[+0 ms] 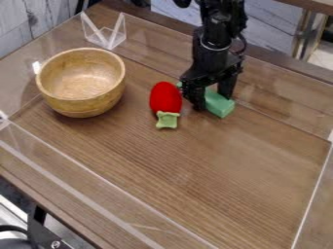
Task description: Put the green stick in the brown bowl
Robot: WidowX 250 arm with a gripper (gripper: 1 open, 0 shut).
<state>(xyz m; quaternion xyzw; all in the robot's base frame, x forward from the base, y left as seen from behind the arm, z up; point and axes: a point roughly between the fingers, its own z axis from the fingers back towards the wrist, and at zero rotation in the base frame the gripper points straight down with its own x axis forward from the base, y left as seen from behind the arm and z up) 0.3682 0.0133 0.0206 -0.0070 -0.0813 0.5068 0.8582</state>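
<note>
The green stick (221, 106), a small mint-green block, lies on the wooden table right of centre. My gripper (212, 92) points straight down over it. One black finger stands on each side of the block and both press against it, so the gripper is shut on the stick. The stick still rests on the table. The brown bowl (81, 82), round and light wood, stands empty at the left, well apart from the gripper.
A red strawberry-like toy (164, 99) with a light green stem lies just left of the gripper. Clear acrylic walls (104, 31) edge the table (196, 175), with a folded clear piece at the back left.
</note>
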